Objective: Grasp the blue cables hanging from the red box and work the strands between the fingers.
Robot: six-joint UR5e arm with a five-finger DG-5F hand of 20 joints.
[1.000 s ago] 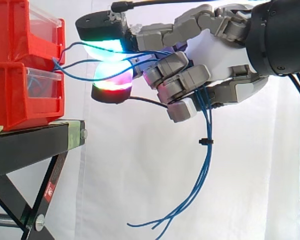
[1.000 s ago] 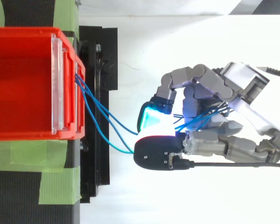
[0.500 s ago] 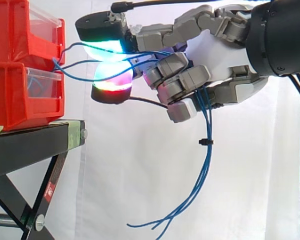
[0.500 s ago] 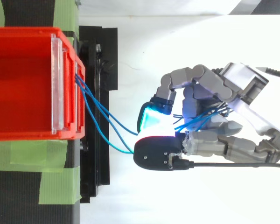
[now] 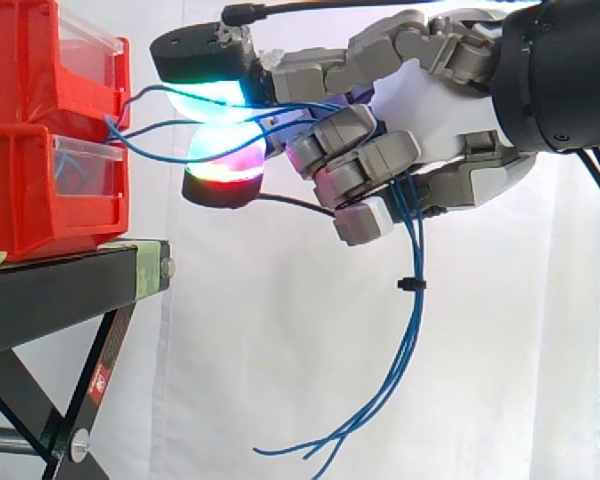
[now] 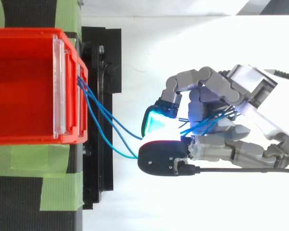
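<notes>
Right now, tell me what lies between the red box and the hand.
Only the blue cables: in the side view they span the open gap from the red box to the hand, with white curtain behind.

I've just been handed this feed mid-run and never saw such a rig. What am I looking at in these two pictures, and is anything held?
It is a robot arm ending in a mechanical hand with fingers and a thumb; the glowing tips are its own pads. One picture looks level from the side, the arm entering from the right; the other looks straight down. Stacked red bins sit on a black stand. Thin blue cables come out at the bins' front, pass between the pads and through the curled fingers, then hang loose below the hand. So the hand is shut on the cables.
</notes>
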